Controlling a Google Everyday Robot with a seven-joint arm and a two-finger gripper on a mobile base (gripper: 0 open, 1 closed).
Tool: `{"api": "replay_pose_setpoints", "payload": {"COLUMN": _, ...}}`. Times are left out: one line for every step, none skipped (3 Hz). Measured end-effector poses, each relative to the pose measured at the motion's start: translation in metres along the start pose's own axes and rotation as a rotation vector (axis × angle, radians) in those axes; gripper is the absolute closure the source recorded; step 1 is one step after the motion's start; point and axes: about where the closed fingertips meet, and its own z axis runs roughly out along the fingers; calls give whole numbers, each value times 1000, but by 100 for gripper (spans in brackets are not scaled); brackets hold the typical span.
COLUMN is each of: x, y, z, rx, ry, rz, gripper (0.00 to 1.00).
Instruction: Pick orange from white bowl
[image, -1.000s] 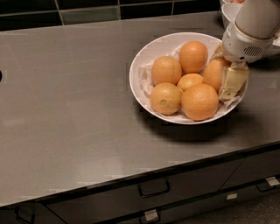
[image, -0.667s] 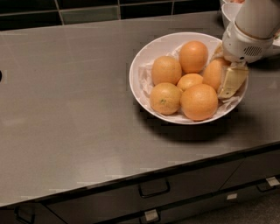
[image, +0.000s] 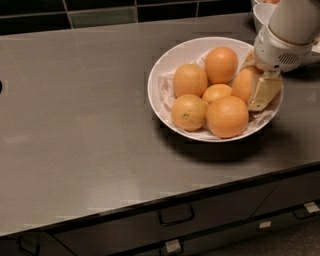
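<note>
The white bowl (image: 159, 70), wide and shallow and lined with crumpled white paper, stands on the right part of the grey counter and holds several oranges. The orange (image: 242, 85) lies at the bowl's right side, partly hidden by my gripper. My gripper (image: 251, 86) reaches down from the upper right into the bowl. One finger (image: 264, 92) lies against the orange's right side and the other (image: 248, 61) against its far side. The gripper is shut on the orange, which still rests in the bowl.
Other oranges fill the bowl: a big one in front (image: 227, 116), a paler one with a dark speck (image: 189, 112), a small yellower one (image: 216, 93). A smaller white bowl (image: 262, 14) stands behind my arm. The counter's front edge and drawers (image: 176, 215) are below.
</note>
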Motion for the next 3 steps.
{"api": "replay_pose_setpoints", "payload": {"x": 0, "y": 0, "z": 0, "rx": 0, "ry": 0, "rz": 0, "gripper": 100}}
{"api": "replay_pose_setpoints", "payload": {"x": -3, "y": -4, "z": -21, "rx": 51, "ry": -47, "rz": 6, "gripper": 100}}
{"api": "replay_pose_setpoints", "payload": {"x": -7, "y": -9, "z": -56, "rx": 132, "ry": -66, "rz": -8, "gripper": 100}}
